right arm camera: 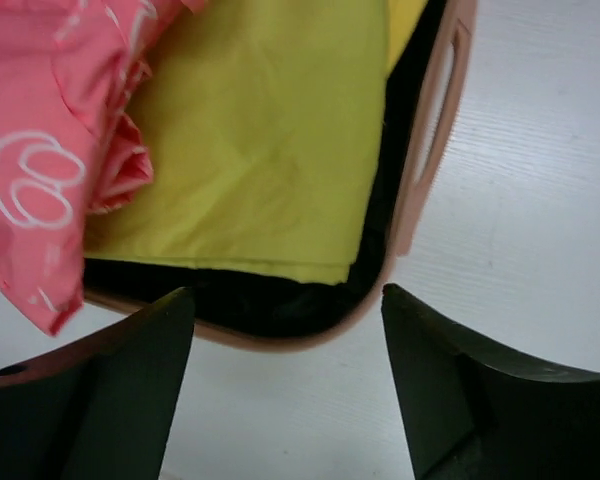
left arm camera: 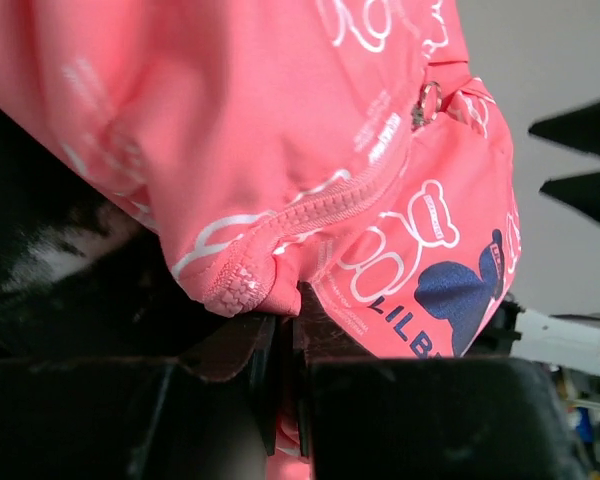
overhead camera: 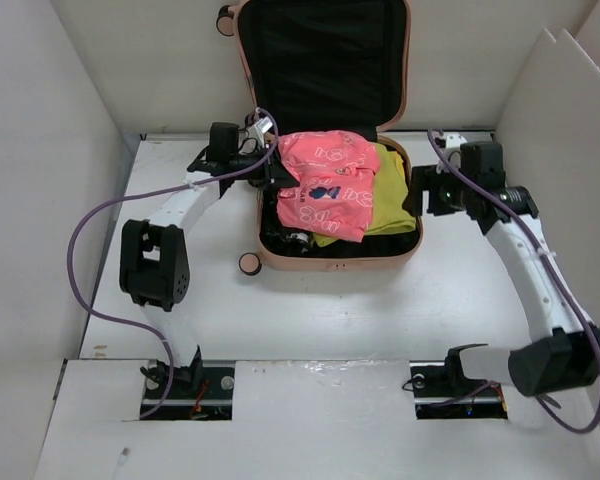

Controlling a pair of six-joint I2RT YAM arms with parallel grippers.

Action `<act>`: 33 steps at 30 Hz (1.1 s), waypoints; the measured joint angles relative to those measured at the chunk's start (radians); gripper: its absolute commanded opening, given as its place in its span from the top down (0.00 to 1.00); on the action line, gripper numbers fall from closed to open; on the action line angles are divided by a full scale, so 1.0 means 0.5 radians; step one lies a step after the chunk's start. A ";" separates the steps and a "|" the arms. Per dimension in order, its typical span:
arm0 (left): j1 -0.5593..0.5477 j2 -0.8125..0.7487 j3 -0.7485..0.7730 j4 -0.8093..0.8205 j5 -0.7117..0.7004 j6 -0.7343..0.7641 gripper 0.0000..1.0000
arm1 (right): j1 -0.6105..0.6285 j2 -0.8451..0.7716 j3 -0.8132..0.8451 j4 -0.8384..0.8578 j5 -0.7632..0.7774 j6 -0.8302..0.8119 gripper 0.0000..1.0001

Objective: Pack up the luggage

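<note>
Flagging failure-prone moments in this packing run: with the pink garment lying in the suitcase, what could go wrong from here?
1. The left gripper is shut on the pink garment; pulling away without letting go would likely drag it out of the luggage.
2. That garment lies bunched over the yellow garment, so fabric may catch when the lid closes.
3. The right gripper hangs open above the luggage's corner; lowering could strike it instead of cloth.

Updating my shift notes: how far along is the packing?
Done: yellow garment lies folded in the open luggage. In hand: left gripper pinches the pink garment, draped on top. Left: settling it flat and shutting the lid; right gripper hovers open beside the rim.
</note>
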 measured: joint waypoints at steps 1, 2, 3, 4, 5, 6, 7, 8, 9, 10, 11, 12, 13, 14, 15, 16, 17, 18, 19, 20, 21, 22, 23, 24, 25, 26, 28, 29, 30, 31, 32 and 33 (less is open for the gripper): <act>-0.002 -0.027 0.002 -0.037 -0.012 0.049 1.00 | 0.001 0.053 0.032 0.024 -0.061 0.004 0.18; -0.004 -0.052 0.008 -0.079 -0.022 0.095 1.00 | 0.002 0.170 0.130 0.053 -0.117 0.014 0.18; -0.005 -0.063 0.021 -0.117 -0.026 0.133 0.98 | 0.005 0.269 0.214 0.106 -0.166 0.026 0.18; -0.005 -0.066 0.037 -0.149 -0.027 0.166 0.85 | 0.018 0.374 0.304 0.159 -0.202 0.035 0.17; -0.006 -0.066 0.049 -0.170 -0.030 0.198 0.78 | 0.026 0.480 0.398 0.219 -0.233 0.053 0.17; -0.007 -0.066 0.054 -0.197 -0.031 0.227 0.73 | 0.040 0.579 0.475 0.297 -0.256 0.071 0.17; -0.007 -0.066 0.055 -0.221 -0.031 0.252 0.69 | 0.051 0.668 0.529 0.371 -0.280 0.094 0.17; -0.007 -0.066 0.058 -0.246 -0.034 0.272 0.63 | 0.063 0.755 0.572 0.432 -0.307 0.121 0.17; -0.007 -0.066 0.064 -0.272 -0.040 0.292 0.59 | 0.070 0.834 0.605 0.484 -0.343 0.145 0.17; -0.007 -0.065 0.071 -0.295 -0.045 0.314 0.56 | 0.079 0.906 0.622 0.535 -0.371 0.170 0.17; -0.007 -0.065 0.076 -0.317 -0.052 0.333 0.53 | 0.091 0.990 0.639 0.581 -0.401 0.200 0.17; -0.007 -0.065 0.082 -0.332 -0.055 0.349 0.48 | 0.096 1.073 0.652 0.626 -0.431 0.236 0.17; -0.007 -0.065 0.087 -0.346 -0.057 0.370 0.46 | 0.106 1.151 0.658 0.671 -0.461 0.269 0.17; -0.007 -0.064 0.090 -0.357 -0.056 0.385 0.46 | 0.114 1.226 0.659 0.715 -0.496 0.298 0.17; -0.007 -0.064 0.091 -0.364 -0.054 0.397 0.46 | 0.122 1.295 0.661 0.748 -0.532 0.333 0.17; -0.007 -0.064 0.091 -0.367 -0.051 0.412 0.46 | 0.133 1.360 0.668 0.779 -0.577 0.362 0.17; -0.007 -0.063 0.091 -0.368 -0.050 0.424 0.48 | 0.140 1.415 0.684 0.813 -0.619 0.391 0.19; -0.006 -0.060 0.091 -0.368 -0.050 0.432 0.50 | 0.145 1.458 0.703 0.854 -0.652 0.412 0.25; -0.005 -0.056 0.092 -0.368 -0.046 0.439 0.53 | 0.149 1.489 0.731 0.883 -0.684 0.430 0.35; -0.004 -0.047 0.093 -0.368 -0.037 0.446 0.58 | 0.154 1.513 0.756 0.916 -0.717 0.443 0.64; -0.004 -0.034 0.098 -0.369 -0.027 0.451 0.66 | 0.160 1.527 0.771 0.952 -0.752 0.450 0.79; -0.005 -0.015 0.111 -0.373 -0.013 0.454 0.70 | 0.169 1.537 0.779 0.993 -0.780 0.465 0.95; -0.005 0.008 0.131 -0.381 -0.004 0.460 0.76 | 0.176 1.543 0.787 1.031 -0.800 0.490 1.00; -0.006 0.033 0.155 -0.387 0.008 0.465 0.76 | 0.184 1.545 0.790 1.046 -0.806 0.478 1.00; -0.005 0.061 0.188 -0.410 0.027 0.475 0.80 | 0.188 1.546 0.790 1.059 -0.806 0.481 1.00; -0.004 0.090 0.230 -0.438 0.039 0.479 0.82 | 0.191 1.545 0.790 1.067 -0.803 0.481 1.00; -0.004 0.153 0.323 -0.488 0.060 0.497 0.85 | 0.192 1.545 0.790 1.087 -0.771 0.475 1.00; -0.005 0.184 0.369 -0.517 0.070 0.507 0.87 | 0.194 1.533 0.782 1.099 -0.735 0.465 1.00; -0.005 0.211 0.413 -0.547 0.078 0.514 0.87 | 0.199 1.509 0.757 1.109 -0.674 0.454 1.00; -0.008 0.238 0.456 -0.576 0.083 0.525 0.85 | 0.208 1.474 0.730 1.114 -0.610 0.442 1.00; -0.014 0.266 0.507 -0.612 0.086 0.541 0.81 | 0.220 1.429 0.703 1.116 -0.532 0.427 1.00; -0.018 0.285 0.544 -0.642 0.082 0.556 0.73 | 0.230 1.385 0.686 1.112 -0.458 0.414 1.00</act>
